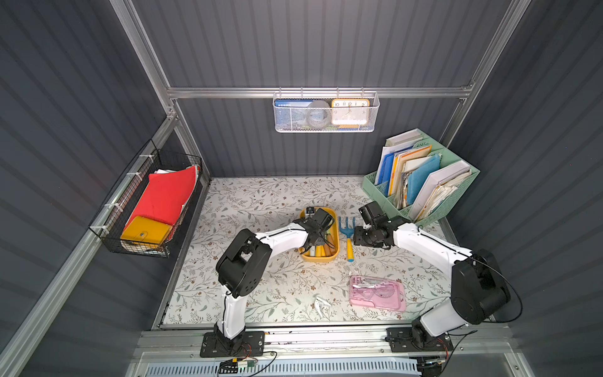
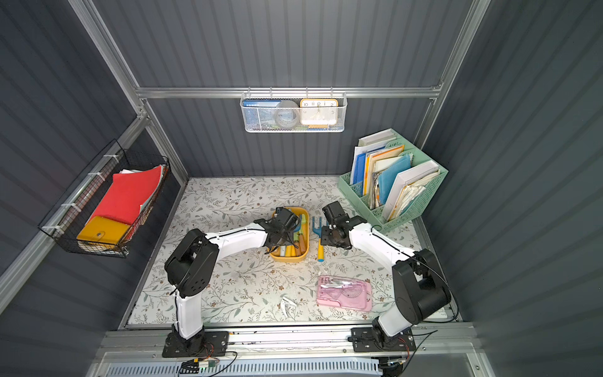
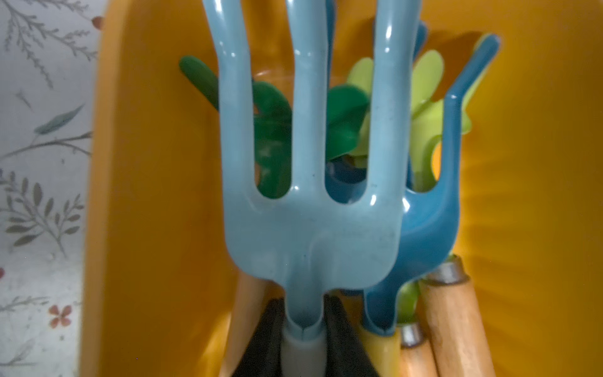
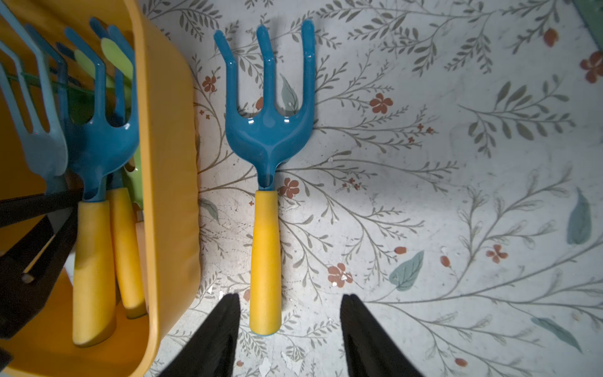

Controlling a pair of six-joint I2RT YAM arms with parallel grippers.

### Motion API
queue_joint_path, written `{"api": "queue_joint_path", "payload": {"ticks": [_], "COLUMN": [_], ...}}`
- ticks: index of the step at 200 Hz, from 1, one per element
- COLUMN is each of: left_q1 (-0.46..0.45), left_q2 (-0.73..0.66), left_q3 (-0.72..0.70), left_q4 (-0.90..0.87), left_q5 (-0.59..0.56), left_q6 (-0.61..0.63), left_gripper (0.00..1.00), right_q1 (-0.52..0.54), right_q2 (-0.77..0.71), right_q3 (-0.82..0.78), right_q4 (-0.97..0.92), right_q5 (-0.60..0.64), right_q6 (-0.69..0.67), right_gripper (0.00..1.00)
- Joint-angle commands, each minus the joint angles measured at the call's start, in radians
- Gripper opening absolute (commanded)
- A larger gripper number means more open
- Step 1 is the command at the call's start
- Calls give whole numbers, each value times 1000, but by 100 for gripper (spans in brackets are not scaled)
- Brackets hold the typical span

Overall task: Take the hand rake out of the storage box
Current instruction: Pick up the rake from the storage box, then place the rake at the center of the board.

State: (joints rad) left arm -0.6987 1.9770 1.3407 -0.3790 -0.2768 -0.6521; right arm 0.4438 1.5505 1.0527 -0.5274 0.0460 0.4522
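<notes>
Now | L gripper (image 3: 303,318) clamped on pale-blue hand rake (image 3: 310,235) neck | rake inside storage box (image 3: 156,196), not lifted yet | R gripper (image 4: 293,298) jaws apart, empty | dk-blue rake (image 4: 267,137) just ahead on tabletop (image 4: 456,196), beside box

Both top views are evenly lit: the table (image 1: 261,202) comes out bright, the grey walls (image 1: 81,98) stay dim and splay outward toward the edges, wide-lens style. The left wrist view is soft all over. The pale blue rake (image 3: 310,228) is too close to focus, with tiny glare dots on its tines, and the storage box (image 3: 156,196) glows orange. The right wrist view is crisp: glare on the dark blue rake (image 4: 269,130), a soft shadow hugging one side, darker corners.
</notes>
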Motion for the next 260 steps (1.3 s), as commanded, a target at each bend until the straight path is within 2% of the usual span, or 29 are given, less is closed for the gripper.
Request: {"api": "queue_joint_path", "payload": {"ticks": [1, 74, 89, 118, 172, 199, 260], "left_q1": [3, 3, 4, 35, 202, 223, 249], "left_q2": [9, -84, -103, -131, -255, -253, -231], "left_q3": [8, 63, 114, 137, 31, 1, -97], "left_q4": [-31, -94, -109, -157, -169, -194, -147], "left_q5": [-8, -74, -79, -80, 4, -2, 14], "left_q6": [9, 57, 73, 110, 191, 230, 209], "left_gripper": [18, 17, 17, 16, 16, 16, 16], "right_q1": [-5, -2, -3, -2, -2, -2, 1], "right_q2": [-31, -23, -22, -18, -12, -6, -13], "right_q3": [-17, -3, 0, 9, 24, 33, 40], "right_q4": [-11, -14, -15, -20, -34, -36, -47], "right_q5": [-1, -14, -17, -20, -20, -32, -36], "right_q6": [1, 2, 1, -1, -13, -7, -10], "right_gripper": [55, 55, 55, 55, 55, 55, 55]}}
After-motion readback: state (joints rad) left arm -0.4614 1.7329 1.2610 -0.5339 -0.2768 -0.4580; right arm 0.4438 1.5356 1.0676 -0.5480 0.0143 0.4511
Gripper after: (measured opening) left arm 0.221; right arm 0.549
